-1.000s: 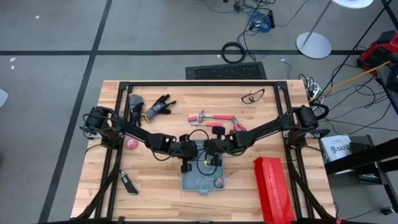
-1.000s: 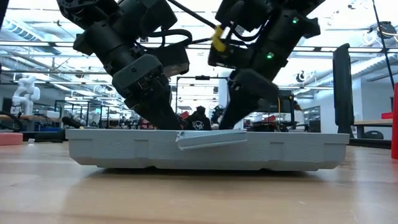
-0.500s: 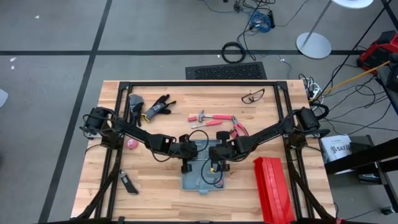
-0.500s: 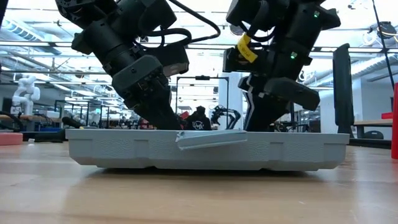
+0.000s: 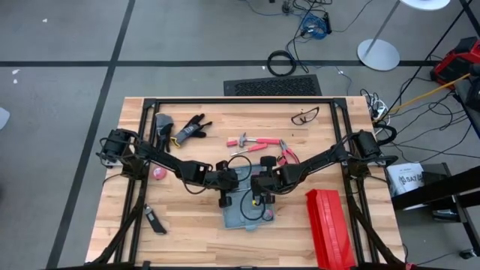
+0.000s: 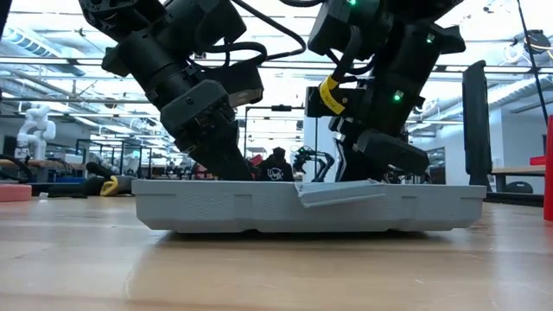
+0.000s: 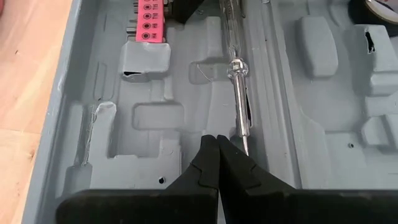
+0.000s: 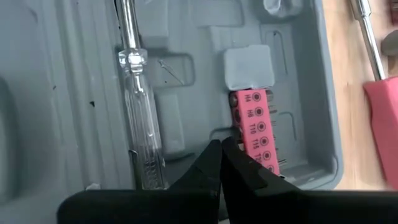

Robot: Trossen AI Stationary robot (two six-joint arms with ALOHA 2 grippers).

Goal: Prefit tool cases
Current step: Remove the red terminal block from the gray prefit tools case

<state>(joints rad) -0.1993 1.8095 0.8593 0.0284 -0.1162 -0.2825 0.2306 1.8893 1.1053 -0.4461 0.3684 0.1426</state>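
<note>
Case [image 5: 244,212] of blue-grey plastic lies open near the worktop's [image 5: 187,217] front edge, about midway between its side edges. Both grippers reach into it: left gripper [image 7: 217,144] pinched shut, empty, beside a clear-handled screwdriver [image 7: 237,74]; right gripper [image 8: 221,148] likewise shut, against a red bit holder [image 8: 255,127]. Farther back, a red-handled hammer [image 5: 247,140] lies.

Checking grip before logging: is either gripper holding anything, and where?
Nothing held: left gripper and right gripper are shut empty over the tool case.
</note>
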